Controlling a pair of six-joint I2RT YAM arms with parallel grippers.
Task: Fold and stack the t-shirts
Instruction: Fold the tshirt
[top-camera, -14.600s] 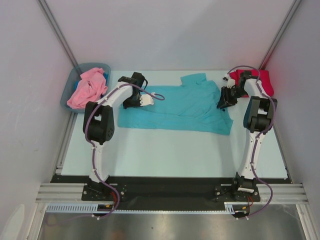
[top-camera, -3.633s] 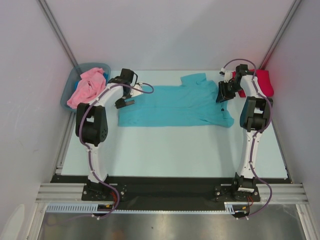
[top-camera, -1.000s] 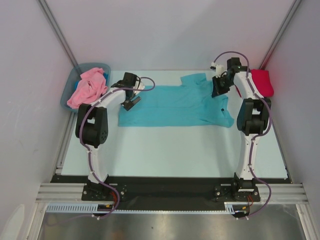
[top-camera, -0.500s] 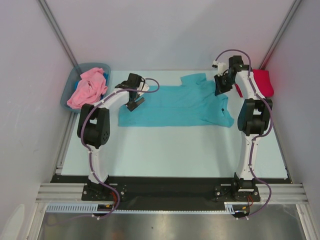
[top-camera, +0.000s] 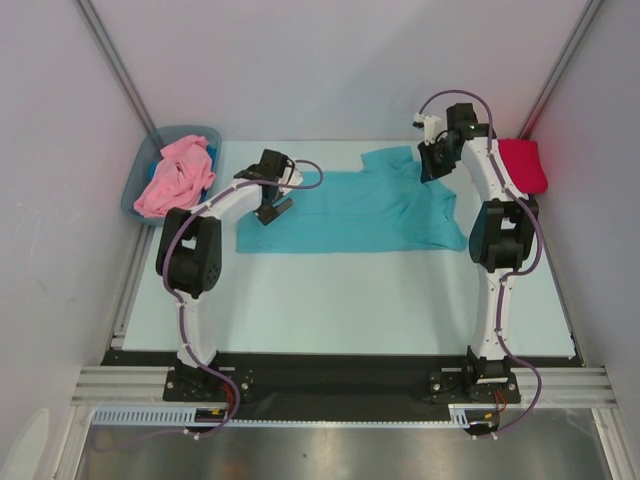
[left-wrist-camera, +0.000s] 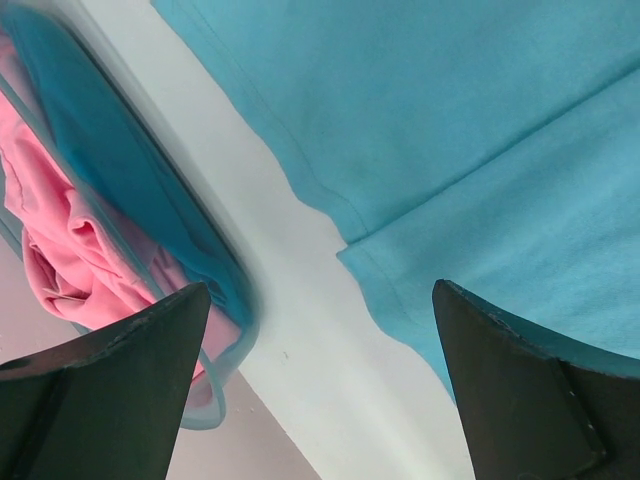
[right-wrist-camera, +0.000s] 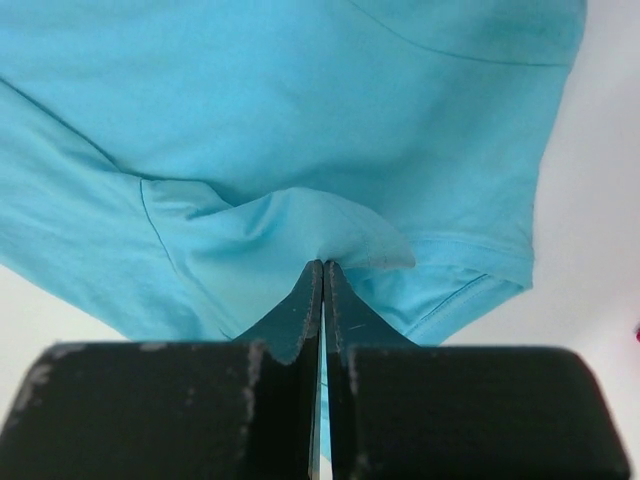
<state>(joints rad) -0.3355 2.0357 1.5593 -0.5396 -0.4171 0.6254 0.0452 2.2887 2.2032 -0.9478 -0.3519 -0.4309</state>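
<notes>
Bin (left-wrist-camera: 135, 175) blurred, cut off at left edge; pink t-shirt (left-wrist-camera: 60, 265) inside likewise cut off there.

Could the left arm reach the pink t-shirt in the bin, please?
Probably yes: the left gripper is open and empty, and the pink t-shirt lies uncovered atop the bin nearby.

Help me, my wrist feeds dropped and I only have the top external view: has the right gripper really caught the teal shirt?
Observer: Yes. In the right wrist view the right gripper is shut, pinching a raised fold of the teal t-shirt at its fingertips.
Operator: And the left one?
Observer: The left gripper is wide open with nothing between its fingers, hanging over the shirt's edge and bare table.
Operator: Is that edge flat?
Observer: Two hemmed layers overlap there, and both look flat.
</notes>
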